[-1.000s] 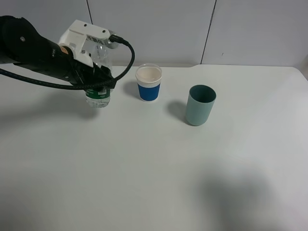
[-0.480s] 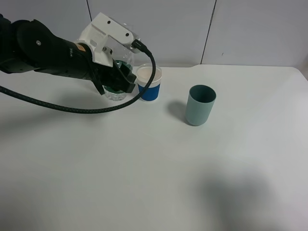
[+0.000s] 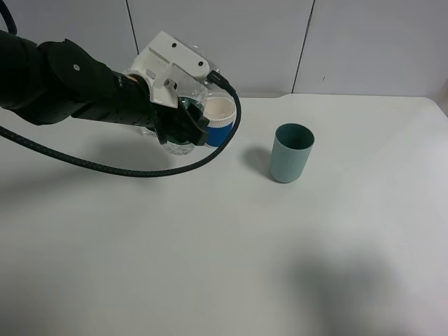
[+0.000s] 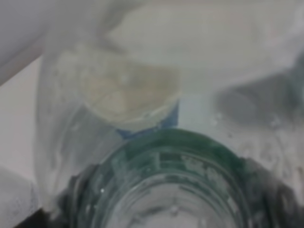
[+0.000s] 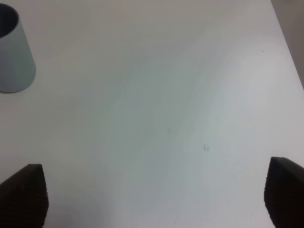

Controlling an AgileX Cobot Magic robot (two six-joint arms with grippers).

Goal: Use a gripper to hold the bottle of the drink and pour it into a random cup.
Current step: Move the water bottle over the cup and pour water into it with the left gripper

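My left gripper (image 3: 180,124) is shut on the small clear bottle with the dark green label (image 3: 186,106) and holds it tilted in the air, right beside the blue-sleeved white paper cup (image 3: 219,113). In the left wrist view the bottle (image 4: 166,190) fills the picture, and the paper cup's open mouth (image 4: 128,95) shows blurred through its clear plastic. No tall clear glass is in view. My right gripper (image 5: 152,199) is open and empty above bare table; it does not show in the exterior view.
A teal-green plastic cup (image 3: 291,152) stands upright to the right of the paper cup and also shows in the right wrist view (image 5: 12,52). The white table (image 3: 224,252) ends at a grey wall behind. A black cable (image 3: 105,169) loops below the left arm.
My left arm has carried the bottle to the right, from the table's left side to the paper cup, and tilted it over toward that cup.
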